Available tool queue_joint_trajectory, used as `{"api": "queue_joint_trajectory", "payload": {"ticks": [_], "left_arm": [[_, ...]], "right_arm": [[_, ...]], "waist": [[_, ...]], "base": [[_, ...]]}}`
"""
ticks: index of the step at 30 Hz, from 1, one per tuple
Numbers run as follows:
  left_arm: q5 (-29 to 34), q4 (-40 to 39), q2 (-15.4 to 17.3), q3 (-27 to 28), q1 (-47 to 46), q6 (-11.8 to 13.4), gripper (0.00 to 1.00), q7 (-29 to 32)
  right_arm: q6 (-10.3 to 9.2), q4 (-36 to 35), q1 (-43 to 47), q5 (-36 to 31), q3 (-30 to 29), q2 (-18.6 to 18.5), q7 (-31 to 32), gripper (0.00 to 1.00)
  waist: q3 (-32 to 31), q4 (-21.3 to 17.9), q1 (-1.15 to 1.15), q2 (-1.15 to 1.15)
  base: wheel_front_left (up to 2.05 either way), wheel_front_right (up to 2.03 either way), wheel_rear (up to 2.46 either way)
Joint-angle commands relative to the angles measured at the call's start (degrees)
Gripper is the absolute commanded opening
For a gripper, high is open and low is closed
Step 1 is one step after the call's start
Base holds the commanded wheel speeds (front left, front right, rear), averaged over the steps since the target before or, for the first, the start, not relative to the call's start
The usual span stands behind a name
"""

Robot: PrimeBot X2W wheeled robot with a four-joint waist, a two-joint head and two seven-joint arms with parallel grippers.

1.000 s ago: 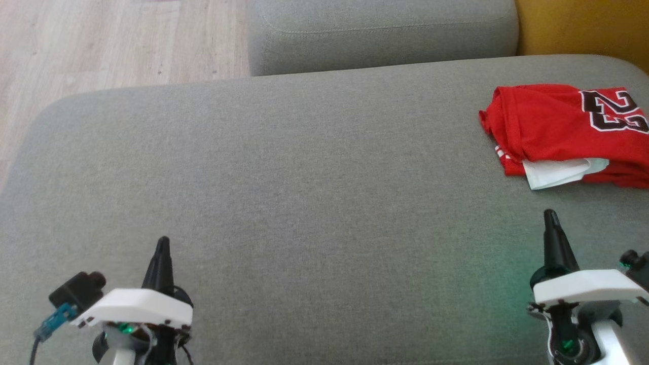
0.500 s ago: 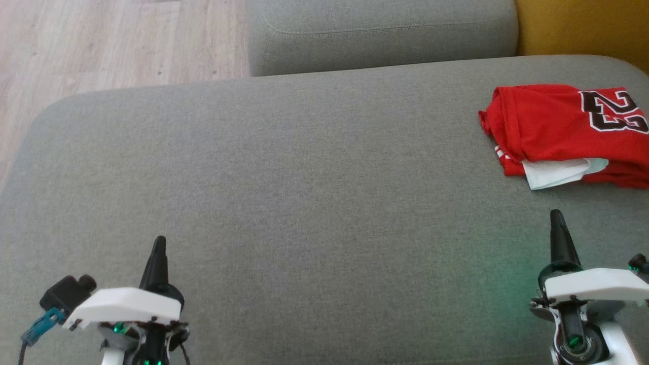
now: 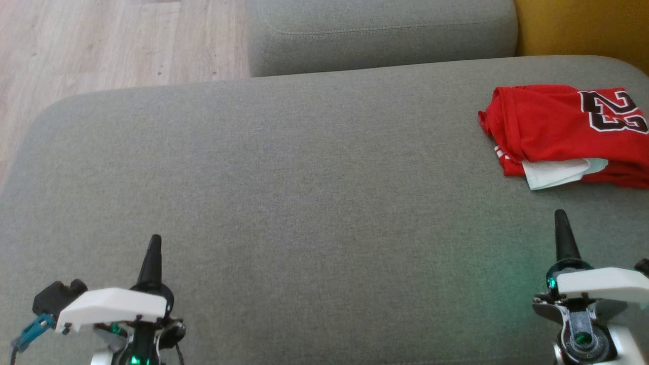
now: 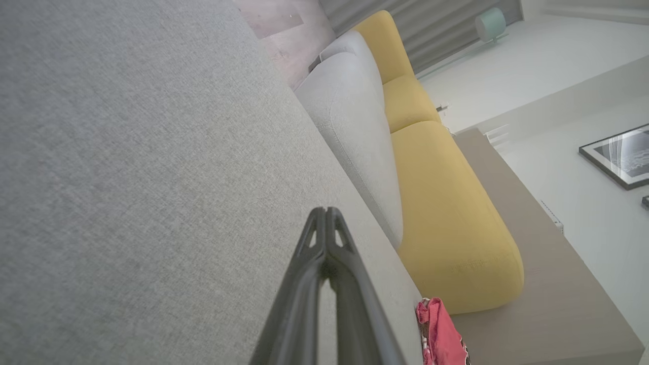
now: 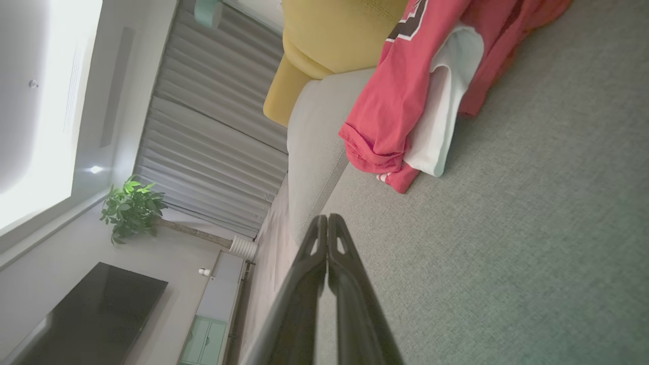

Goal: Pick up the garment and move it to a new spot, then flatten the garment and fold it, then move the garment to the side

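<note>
The garment (image 3: 563,132) is a red jersey with black-and-white numbers and a white inner layer, lying folded at the far right of the grey sofa cushion (image 3: 304,203). It also appears as the garment (image 5: 405,96) at the top of the right wrist view and as a red scrap, the garment (image 4: 438,332), at the bottom of the left wrist view. My left gripper (image 3: 153,242) sits low at the lower left, shut and empty, fingertips pressed together (image 4: 324,213). My right gripper (image 3: 560,218) is shut and empty too, a short way in front of the jersey, not touching it (image 5: 327,220).
A second grey cushion (image 3: 380,30) lies behind the main one, with yellow upholstery (image 3: 583,25) at the back right. Wooden floor (image 3: 101,45) lies past the cushion's far left edge. A plant (image 5: 132,208), curtains and a dark screen show in the right wrist view.
Both grippers have moved slightly sideways in the head view, the left one drifting left and the right one drifting right. The jersey has stayed put.
</note>
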Motion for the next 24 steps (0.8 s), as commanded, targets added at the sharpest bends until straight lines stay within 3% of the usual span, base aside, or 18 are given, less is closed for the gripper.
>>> {"api": "queue_joint_trajectory", "payload": {"ticks": [1,24], "left_arm": [[-1.1,-2.1,0.2,2.1,-3.5,-0.5,0.00,0.3],[-16.0,-2.4,0.2,4.8,-4.0,-2.6,0.00,4.2]], "right_arm": [[-0.03,-2.3,-2.3,1.1,0.2,0.0,0.3,0.00],[-0.04,-3.4,-2.2,13.8,-2.5,1.6,4.1,0.00]], "waist": [[0.0,0.0,0.00,0.00],[-0.1,-0.1,0.00,0.00]], "base": [[0.00,0.00,0.00],[0.00,0.00,0.00]]}}
